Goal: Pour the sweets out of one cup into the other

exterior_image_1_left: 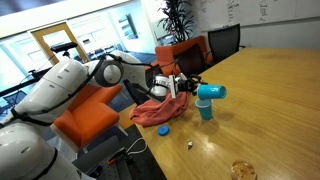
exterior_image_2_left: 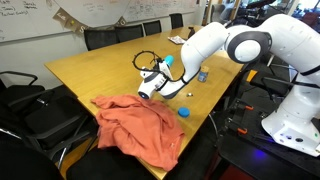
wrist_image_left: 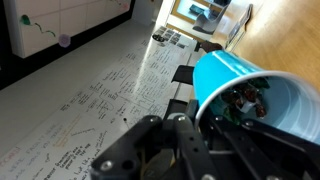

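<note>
My gripper [exterior_image_1_left: 196, 90] is shut on a blue cup [exterior_image_1_left: 211, 92] and holds it tipped on its side. The cup's mouth hangs just above a second blue cup [exterior_image_1_left: 205, 109] that stands upright on the wooden table [exterior_image_1_left: 270, 100]. In the wrist view the held cup [wrist_image_left: 225, 75] fills the right side, with dark wrapped sweets [wrist_image_left: 245, 100] inside at its bottom, and my gripper's [wrist_image_left: 195, 115] black fingers clamp its wall. In an exterior view my gripper [exterior_image_2_left: 158, 82] hangs over the table, and the standing cup [exterior_image_2_left: 202, 75] is behind it.
A red-orange cloth [exterior_image_1_left: 160, 112] lies crumpled at the table edge and also shows in an exterior view [exterior_image_2_left: 140, 125]. A small blue lid [exterior_image_1_left: 163, 128] lies beside it, seen also in an exterior view [exterior_image_2_left: 183, 112]. Black and orange chairs [exterior_image_1_left: 215, 42] ring the table.
</note>
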Robot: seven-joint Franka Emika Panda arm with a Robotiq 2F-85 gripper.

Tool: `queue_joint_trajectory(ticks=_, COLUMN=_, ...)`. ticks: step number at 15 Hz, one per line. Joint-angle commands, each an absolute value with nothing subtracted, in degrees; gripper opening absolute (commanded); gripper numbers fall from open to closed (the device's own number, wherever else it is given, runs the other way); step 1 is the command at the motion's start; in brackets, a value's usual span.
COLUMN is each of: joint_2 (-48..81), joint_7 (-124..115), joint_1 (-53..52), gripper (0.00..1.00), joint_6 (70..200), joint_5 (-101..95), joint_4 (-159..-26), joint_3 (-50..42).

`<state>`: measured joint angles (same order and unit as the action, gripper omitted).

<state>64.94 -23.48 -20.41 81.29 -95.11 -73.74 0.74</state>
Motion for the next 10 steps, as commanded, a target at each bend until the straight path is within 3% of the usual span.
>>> queue_joint_trajectory(ticks=1, joint_2=66.5, joint_7=-18.2, joint_1=-20.9, gripper=0.01, joint_6=78.9, joint_5=-97.4, joint_4=-72.2, joint_3=0.1)
queue_joint_trajectory(ticks=10, joint_2=67.8, joint_7=-11.0, joint_1=-20.9, gripper=0.01, joint_6=78.0, joint_5=-101.7, joint_4=-72.8, joint_3=0.0)
